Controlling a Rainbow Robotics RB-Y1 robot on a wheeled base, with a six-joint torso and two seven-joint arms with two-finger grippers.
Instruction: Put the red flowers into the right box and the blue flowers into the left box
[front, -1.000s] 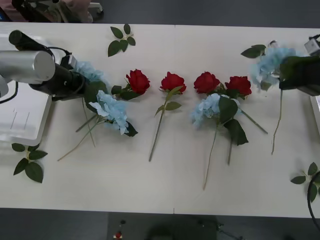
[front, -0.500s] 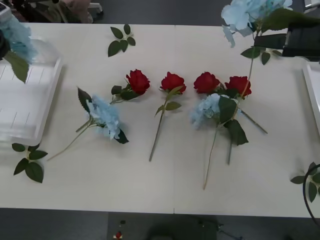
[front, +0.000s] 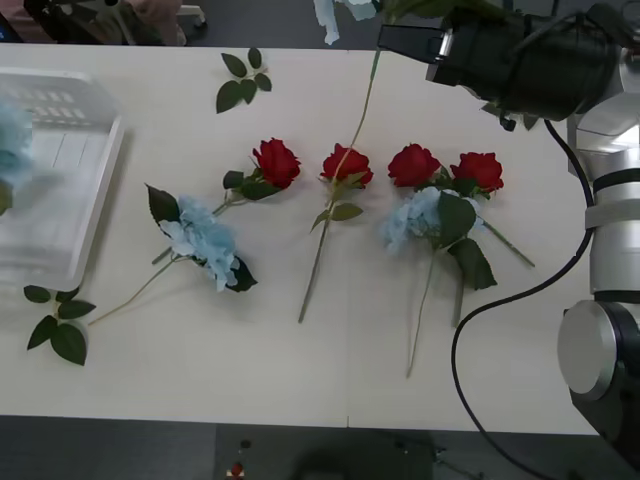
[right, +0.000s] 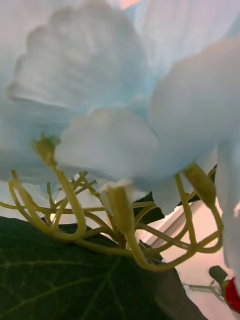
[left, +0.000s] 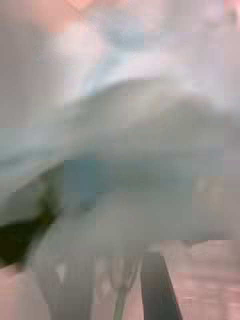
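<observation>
While the right gripper (front: 400, 40) hangs high over the far side of the bench (front: 300, 380), it carries a blue flower (front: 345, 12) by the top of its stem, so the long thin stem (front: 358, 118) dangles free and crosses in front of one red rose (front: 346, 165) without, as far as I can judge, resting on it. Its jaws look clenched on that flower; the right wrist view, crowded with pale petals (right: 120, 100) and a dark leaf (right: 75, 280), fits a bloom held just ahead of the camera. Lifting it this high seems meant to keep the trailing stem from dragging the flowers lying below.

At the left edge, another pale blue bloom (front: 10, 140) shows over the left box (front: 95, 190), a white bin at the bench's left end, which is where blue flowers belong. The left gripper itself cannot be made out in the front view, but its jaws are opening.

Four red roses lie in a row across the middle of the bench, with one blue flower (front: 205, 240) lying left of them and another (front: 415, 220) tucked under the two right-hand roses. Loose leaf sprigs (front: 240, 80) lie near the edges. None of the roses looks sorted yet.
</observation>
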